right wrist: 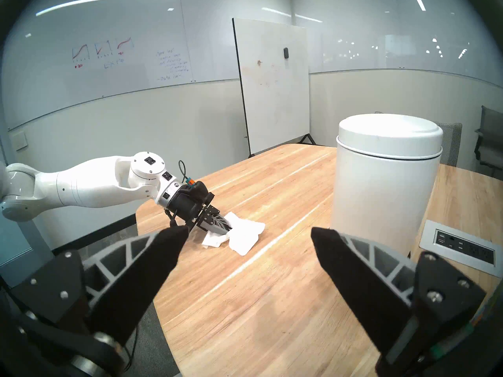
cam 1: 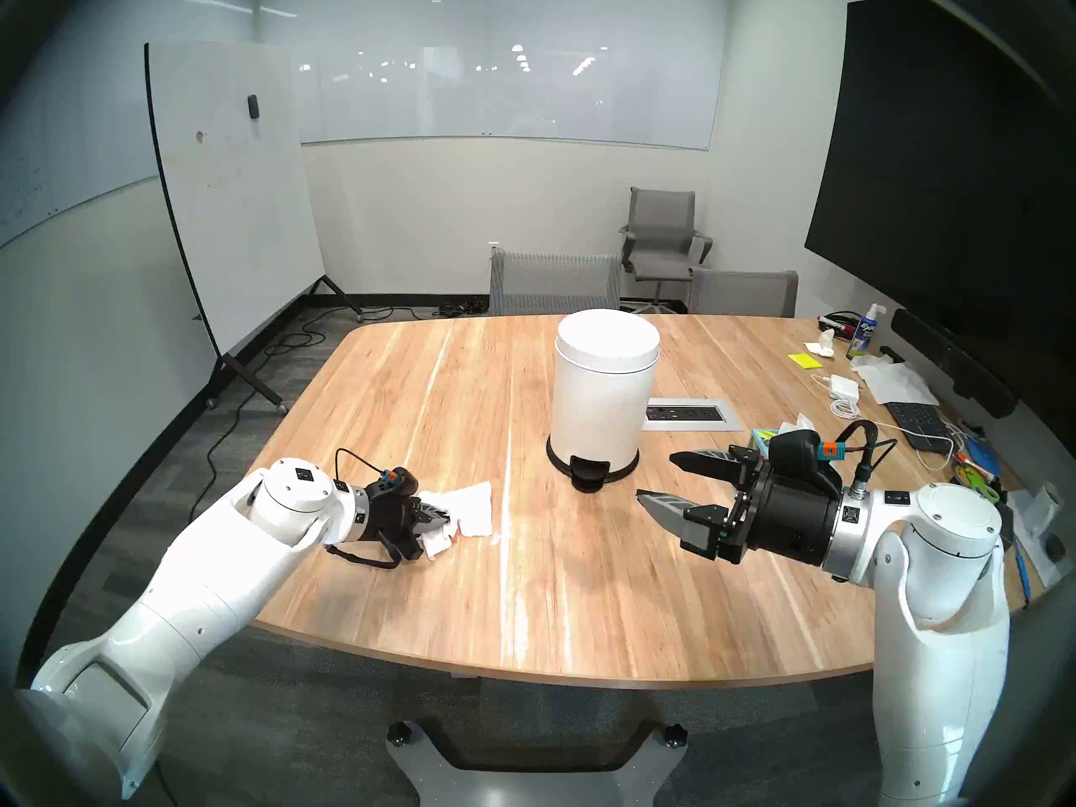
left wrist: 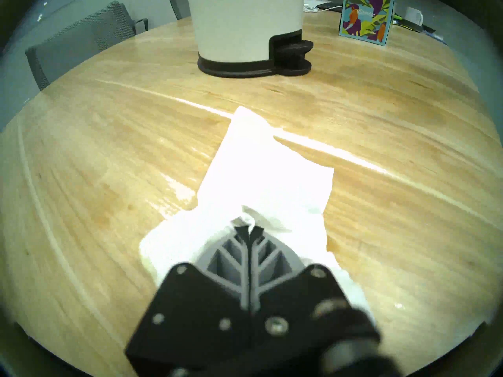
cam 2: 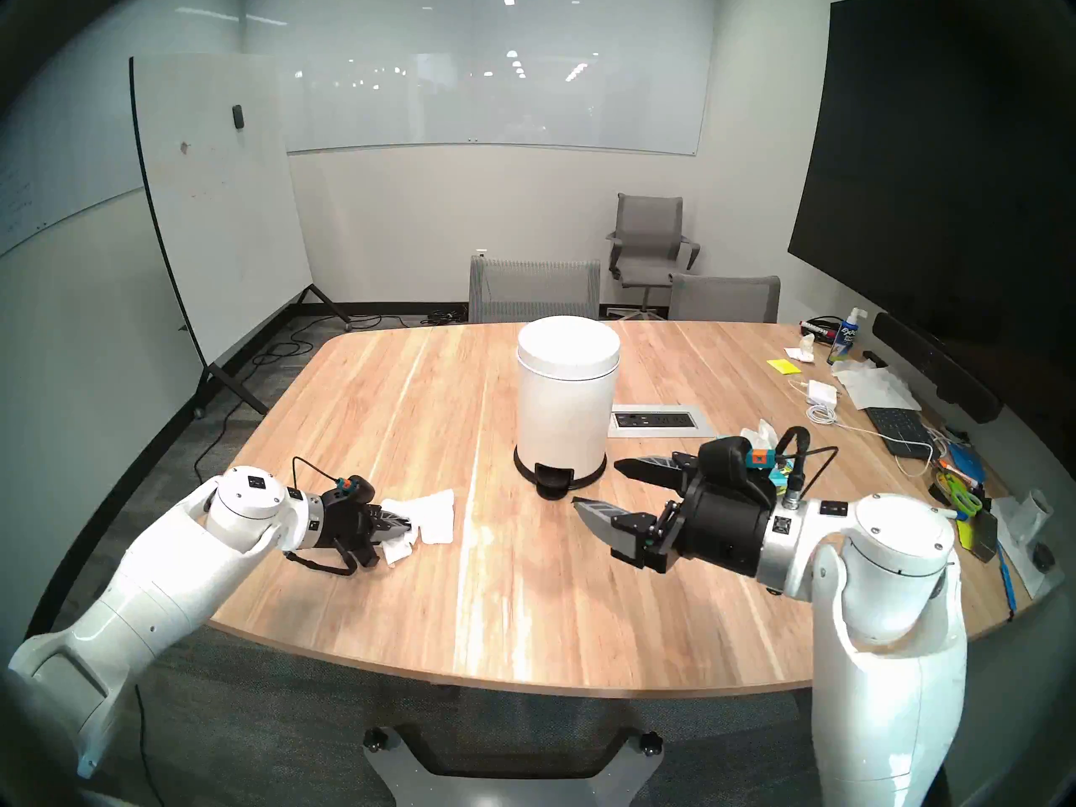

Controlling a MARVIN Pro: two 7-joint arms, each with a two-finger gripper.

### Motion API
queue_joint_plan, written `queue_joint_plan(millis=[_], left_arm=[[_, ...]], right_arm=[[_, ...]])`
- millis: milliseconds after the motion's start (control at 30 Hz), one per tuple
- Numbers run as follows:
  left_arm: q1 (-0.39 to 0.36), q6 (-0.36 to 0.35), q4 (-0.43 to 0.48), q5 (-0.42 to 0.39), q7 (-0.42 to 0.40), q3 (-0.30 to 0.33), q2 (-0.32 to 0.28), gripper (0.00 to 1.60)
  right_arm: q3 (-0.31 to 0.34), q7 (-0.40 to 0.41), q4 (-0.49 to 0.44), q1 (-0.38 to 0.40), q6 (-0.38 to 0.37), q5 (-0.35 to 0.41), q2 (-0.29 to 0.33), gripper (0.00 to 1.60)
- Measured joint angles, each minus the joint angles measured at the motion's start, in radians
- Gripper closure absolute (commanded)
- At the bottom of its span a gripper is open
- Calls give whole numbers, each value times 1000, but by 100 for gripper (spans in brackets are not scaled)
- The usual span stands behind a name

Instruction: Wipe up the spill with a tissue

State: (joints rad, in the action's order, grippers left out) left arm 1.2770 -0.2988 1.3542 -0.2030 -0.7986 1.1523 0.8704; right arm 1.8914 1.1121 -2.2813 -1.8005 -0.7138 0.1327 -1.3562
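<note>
A white tissue (cam 1: 474,509) (left wrist: 261,183) lies crumpled and spread flat on the wooden table (cam 1: 582,584), left of centre. My left gripper (cam 1: 445,517) (left wrist: 249,226) is shut on the tissue's near end and holds it low against the wood. In the left wrist view a faint wet sheen, the spill (left wrist: 182,194), shows on the wood just beside the tissue's left edge; the rest is hidden under the tissue. My right gripper (cam 1: 655,475) (right wrist: 249,229) hovers open above the table's right half with nothing between its fingers, pointing toward the left arm.
A white pedal bin (cam 1: 602,392) with its lid shut stands mid-table, beyond both grippers. A colourful tissue box (left wrist: 364,17) sits behind the right gripper. A power panel (cam 1: 690,415) is set into the table. Cables, a keyboard and a spray bottle (cam 1: 864,328) crowd the right edge.
</note>
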Motion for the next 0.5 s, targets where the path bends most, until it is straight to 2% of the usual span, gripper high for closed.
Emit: queue_joint_plan(millis=[267, 500], left_arm=[[29, 23, 12, -12, -25, 21, -41, 160], [85, 27, 70, -31, -39, 39, -78, 160]], right_arm=[[0, 0, 0, 0, 0, 0, 0, 0], [0, 0, 0, 0, 0, 0, 0, 0]])
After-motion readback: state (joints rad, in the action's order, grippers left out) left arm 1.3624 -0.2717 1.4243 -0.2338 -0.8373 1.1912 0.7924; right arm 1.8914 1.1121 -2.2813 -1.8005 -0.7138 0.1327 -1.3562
